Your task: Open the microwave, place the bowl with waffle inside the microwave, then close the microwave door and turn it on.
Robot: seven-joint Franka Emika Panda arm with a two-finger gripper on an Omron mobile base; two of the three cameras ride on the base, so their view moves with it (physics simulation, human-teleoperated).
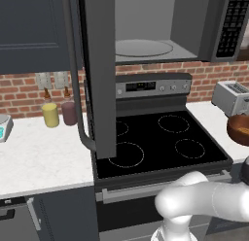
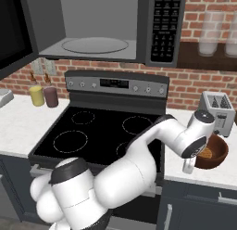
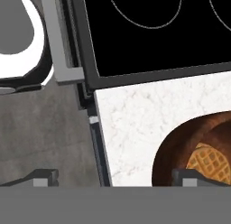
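At far left the microwave door (image 1: 99,75) hangs swung out over the stove (image 1: 160,138), its curved handle (image 1: 78,89) toward the two jars (image 1: 59,112). The microwave (image 2: 99,25) gapes above the burners, turntable (image 2: 95,44) bare. Further right, on the white counter (image 2: 203,173), the bowl (image 2: 214,152) sits in front of the toaster (image 2: 217,111), a waffle (image 3: 212,162) lying inside. My pincer (image 3: 115,178) hangs over the counter's edge with its fingers spread wide, one tip (image 3: 189,177) over the bowl's near rim, the other out over the floor, gripping nothing.
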